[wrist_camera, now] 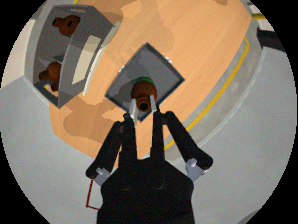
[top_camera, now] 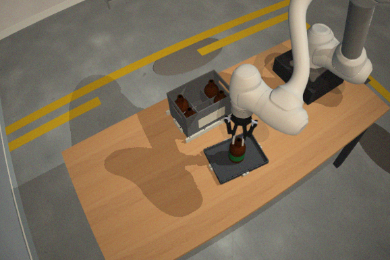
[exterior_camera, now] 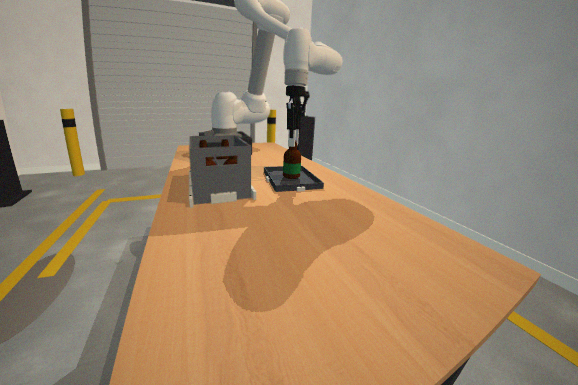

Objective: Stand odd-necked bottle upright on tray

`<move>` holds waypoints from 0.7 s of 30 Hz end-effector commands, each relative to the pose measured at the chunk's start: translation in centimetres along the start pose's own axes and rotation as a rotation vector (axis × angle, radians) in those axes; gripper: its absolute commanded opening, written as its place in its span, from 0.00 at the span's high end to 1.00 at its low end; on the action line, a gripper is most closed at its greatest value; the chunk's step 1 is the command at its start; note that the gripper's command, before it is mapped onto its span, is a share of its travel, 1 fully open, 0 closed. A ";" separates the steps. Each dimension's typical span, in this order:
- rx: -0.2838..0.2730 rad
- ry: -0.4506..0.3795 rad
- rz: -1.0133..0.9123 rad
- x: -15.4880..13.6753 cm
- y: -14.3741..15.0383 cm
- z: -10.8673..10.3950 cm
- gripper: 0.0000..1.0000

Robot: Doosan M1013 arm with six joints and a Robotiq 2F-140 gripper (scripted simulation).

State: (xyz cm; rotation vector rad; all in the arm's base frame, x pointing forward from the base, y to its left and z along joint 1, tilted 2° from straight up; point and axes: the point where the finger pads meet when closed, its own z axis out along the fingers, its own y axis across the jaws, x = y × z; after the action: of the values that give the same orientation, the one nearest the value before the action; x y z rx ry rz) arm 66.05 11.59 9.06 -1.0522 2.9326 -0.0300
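A brown bottle with a green band [top_camera: 237, 152] [exterior_camera: 292, 165] [wrist_camera: 143, 92] stands upright on the dark tray [top_camera: 254, 163] [exterior_camera: 311, 182] [wrist_camera: 169, 72]. My gripper [top_camera: 238, 140] [exterior_camera: 293, 140] [wrist_camera: 143, 102] comes straight down from above and is shut on this bottle's neck. The grey crate [top_camera: 202, 120] [exterior_camera: 220, 178] [wrist_camera: 85, 46] stands to the left of the tray and holds several brown bottles [top_camera: 181, 102] [top_camera: 211, 88] in its compartments. In the wrist view two of those bottles [wrist_camera: 67, 24] [wrist_camera: 48, 74] show in the crate.
The wooden table [top_camera: 142, 196] [exterior_camera: 325, 296] carries the crate and tray near its far part. The arm's black base [top_camera: 315, 88] stands at the table's far end. A grey wall [exterior_camera: 450, 76] runs along the table's right side.
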 end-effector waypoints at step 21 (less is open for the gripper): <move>0.001 0.004 0.007 0.4 -0.3 0.9 1.00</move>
State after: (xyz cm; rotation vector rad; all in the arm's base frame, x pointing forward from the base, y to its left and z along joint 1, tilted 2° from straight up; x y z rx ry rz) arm 66.06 11.49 8.46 -1.0503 2.9334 -0.0300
